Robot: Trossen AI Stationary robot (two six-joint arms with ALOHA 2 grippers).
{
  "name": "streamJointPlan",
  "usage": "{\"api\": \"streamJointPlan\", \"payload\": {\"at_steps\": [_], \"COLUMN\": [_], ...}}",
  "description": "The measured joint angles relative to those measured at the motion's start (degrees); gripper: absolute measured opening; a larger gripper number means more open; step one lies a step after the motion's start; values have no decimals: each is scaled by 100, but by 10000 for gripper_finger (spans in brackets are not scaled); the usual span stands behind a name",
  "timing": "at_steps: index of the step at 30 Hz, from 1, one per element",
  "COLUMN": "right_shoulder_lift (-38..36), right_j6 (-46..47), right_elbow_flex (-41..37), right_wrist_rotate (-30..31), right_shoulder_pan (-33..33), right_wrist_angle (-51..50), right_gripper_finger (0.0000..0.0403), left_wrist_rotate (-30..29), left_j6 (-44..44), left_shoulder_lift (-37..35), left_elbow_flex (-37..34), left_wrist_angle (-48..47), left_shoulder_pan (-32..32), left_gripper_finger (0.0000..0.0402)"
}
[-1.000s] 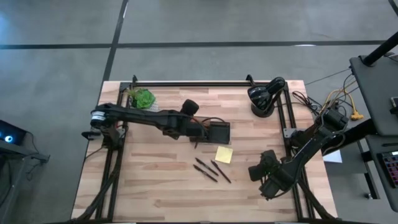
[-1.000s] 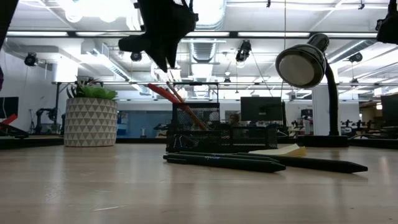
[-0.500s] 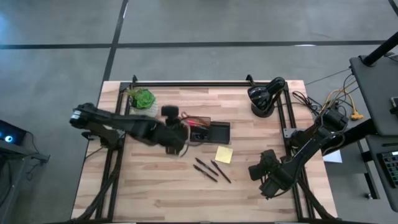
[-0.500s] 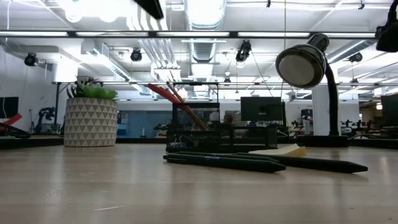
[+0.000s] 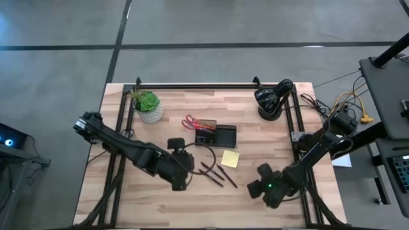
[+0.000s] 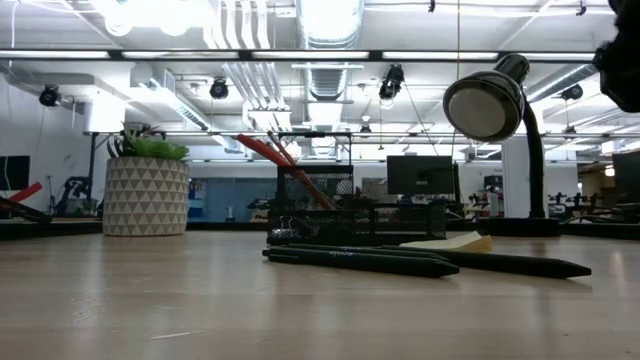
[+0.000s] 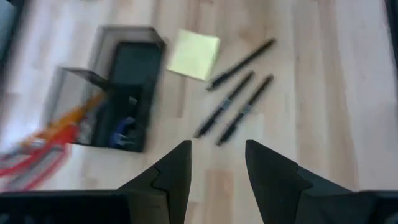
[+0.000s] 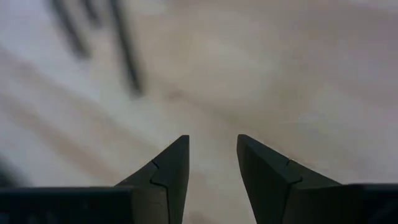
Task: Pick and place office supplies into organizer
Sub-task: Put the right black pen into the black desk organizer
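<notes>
The dark organizer stands mid-table, with the red-handled scissors and an orange pencil leaning out of its taller compartment. The yellow sticky-note pad lies flat beside it, and three black pens lie nearer the table's near edge. My left gripper hovers open just left of the pens; in the left wrist view it points at the pens and the organizer. My right gripper hangs open to the right of the pens, and in its wrist view it is over bare wood.
A potted plant stands at the far left and a black desk lamp at the far right. Black frame rails run along the table's far edge and both sides. Bare wood lies along the near edge, below the pens.
My left gripper has drawn back from over the organizer toward the near edge, rising out of the low view. The scissors stay leaning in the organizer. My right gripper has shifted a little toward the pens.
</notes>
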Motion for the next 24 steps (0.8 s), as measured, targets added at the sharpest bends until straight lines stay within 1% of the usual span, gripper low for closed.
{"api": "streamJointPlan", "payload": {"at_steps": [3, 5, 11, 14, 16, 18, 22, 24], "right_shoulder_lift": [88, 225, 918, 1324, 1576, 1800, 2198, 2281], "right_j6": [-185, -389, -1753, -2181, -2307, -2317, -2203, -2243], "right_elbow_flex": [-57, -19, 631, 1065, 1361, 1658, 2293, 2527], "right_wrist_rotate": [105, 101, 57, 68, 81, 81, 172, 219], "right_shoulder_pan": [0, 0, 2, 0, -46, -102, -249, -324], "right_wrist_angle": [663, 910, 999, 672, 297, -166, -1425, -1707], "right_gripper_finger": [128, 125, 116, 111, 108, 106, 105, 106], "left_wrist_rotate": [348, 378, 404, 404, 402, 403, 318, 310], "left_j6": [-181, -214, -214, -224, -332, -440, -506, -506], "left_shoulder_lift": [204, 333, 753, 961, 1077, 1135, 1082, 999], "left_elbow_flex": [-9, -15, -25, -59, -82, -122, -287, -401], "left_wrist_angle": [49, 51, 74, 68, 79, 65, 113, 284], "left_shoulder_pan": [-42, -140, -410, -485, -498, -500, -495, -467], "left_gripper_finger": [134, 134, 134, 134, 134, 134, 134, 134]}}
